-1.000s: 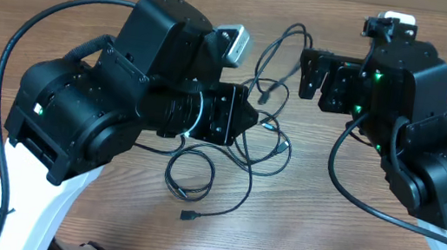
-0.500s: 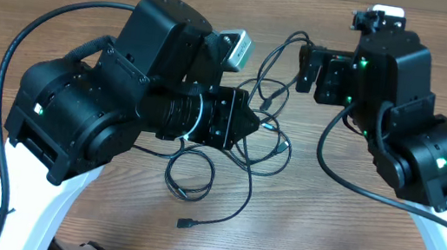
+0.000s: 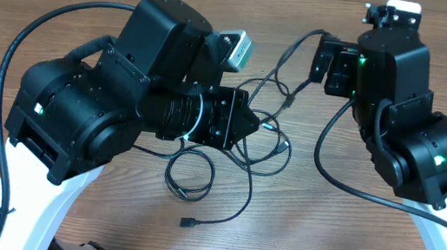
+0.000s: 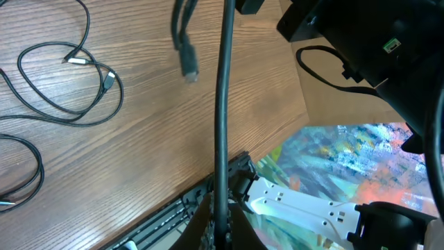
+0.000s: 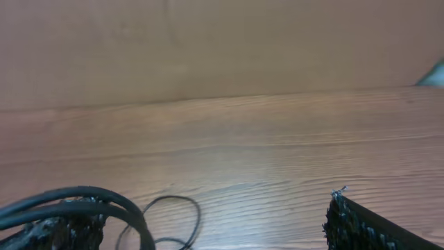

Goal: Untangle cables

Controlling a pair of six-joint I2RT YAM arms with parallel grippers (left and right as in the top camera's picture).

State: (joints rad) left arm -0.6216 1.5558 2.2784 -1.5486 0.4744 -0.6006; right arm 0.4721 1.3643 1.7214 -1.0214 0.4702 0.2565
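The cables [image 3: 266, 145] lie as a loose tangle of thin black loops on the wood table between my two arms. My left gripper [image 3: 243, 121] points right at the tangle. In the left wrist view it [image 4: 220, 203] is shut on one cable [image 4: 222, 104], which runs taut up out of the jaws. A plug end [image 4: 189, 66] hangs beside that cable, and more loops [image 4: 66, 90] rest on the table. My right gripper [image 3: 320, 61] sits near the far edge. In the right wrist view it [image 5: 201, 236] is open wide, with two strands [image 5: 90, 198] draped over its left finger [image 5: 41, 229].
A brown cardboard wall [image 5: 222, 48] stands along the table's far edge. Thick arm cables [image 3: 13, 52] [image 3: 327, 170] loop beside each arm. A loose plug end [image 3: 188, 223] hangs toward the table front. Beyond the table edge [image 4: 173, 205] the floor drops away.
My right gripper has moved toward the far edge and turned, drawing a strand of the tangle with it. The left arm has stayed put.
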